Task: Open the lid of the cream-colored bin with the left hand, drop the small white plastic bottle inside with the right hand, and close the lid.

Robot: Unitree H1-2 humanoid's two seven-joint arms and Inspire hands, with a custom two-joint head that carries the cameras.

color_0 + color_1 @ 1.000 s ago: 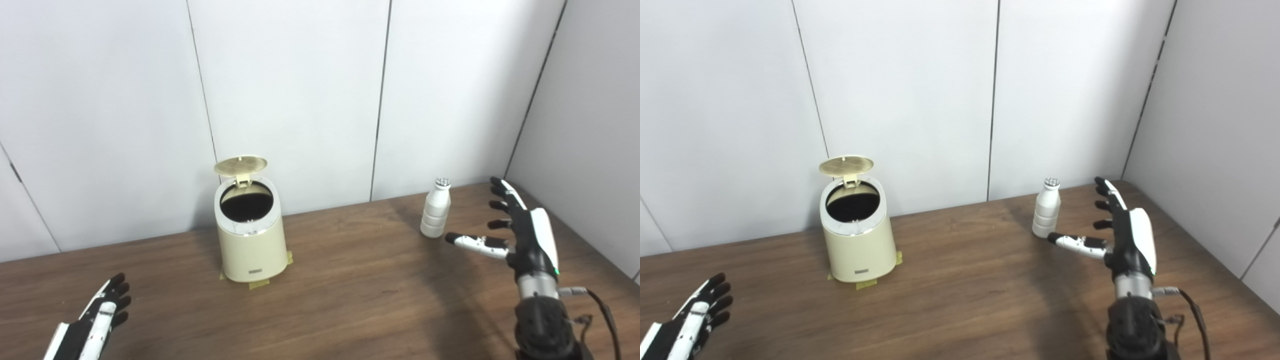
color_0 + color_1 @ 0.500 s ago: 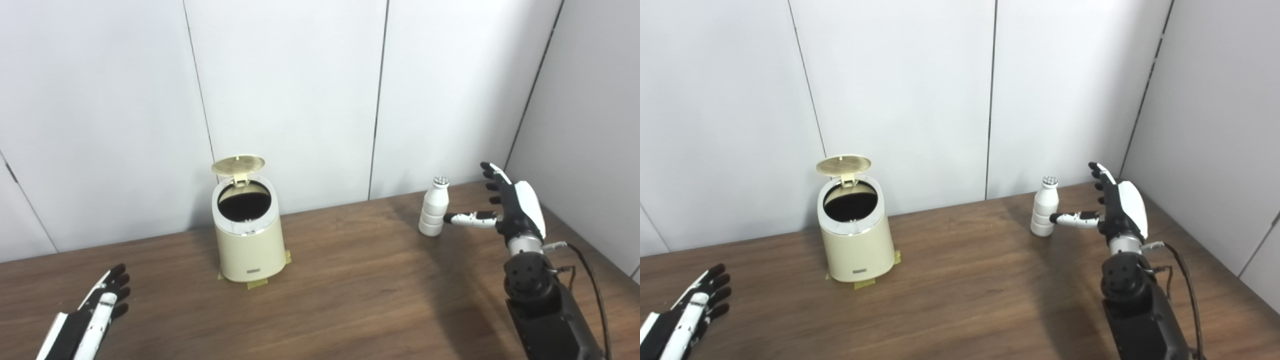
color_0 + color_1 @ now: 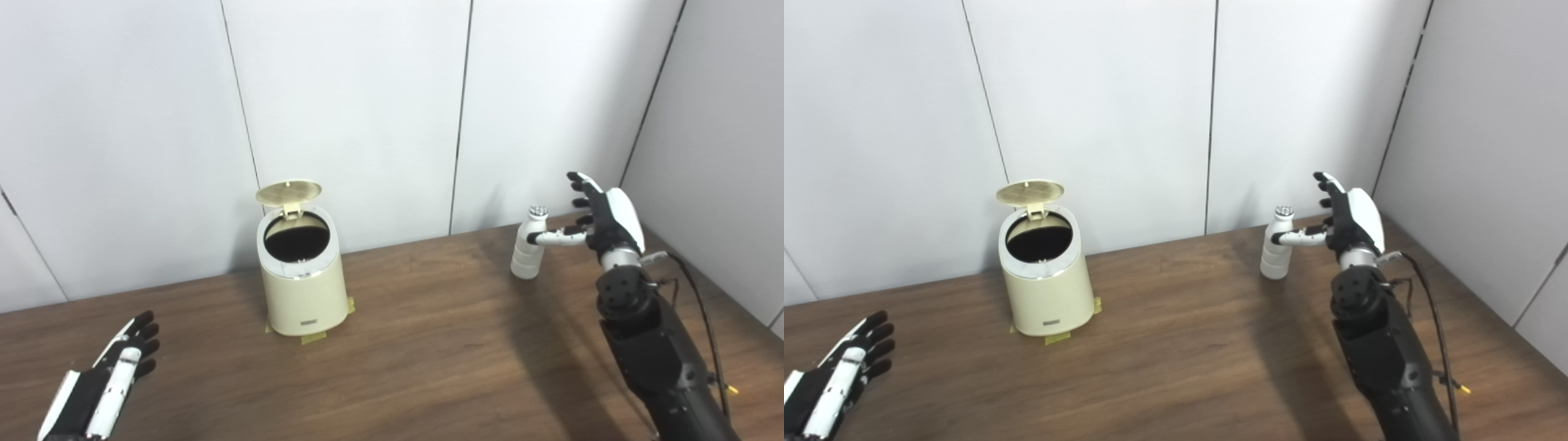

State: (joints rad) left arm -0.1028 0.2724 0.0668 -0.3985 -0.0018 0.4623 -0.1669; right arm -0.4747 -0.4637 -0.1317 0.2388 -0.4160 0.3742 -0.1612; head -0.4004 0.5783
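The cream-colored bin stands on the wooden table at centre left, taped down at its base. Its round lid is tipped up at the back and the dark opening shows. The small white plastic bottle stands upright at the back right of the table. My right hand is open just right of the bottle, fingers spread upward, with the thumb reaching across to the bottle's neck. It also shows in the right eye view. My left hand is open and empty, low at the table's front left.
White wall panels stand close behind the bin and bottle, and another wall closes off the right side. Bits of tape stick out at the bin's foot. A black cable hangs along my right forearm.
My right hand has moved forward and left to the bottle, its thumb now at the bottle's neck. The camera has shifted slightly. The left hand, bin and bottle have stayed put.
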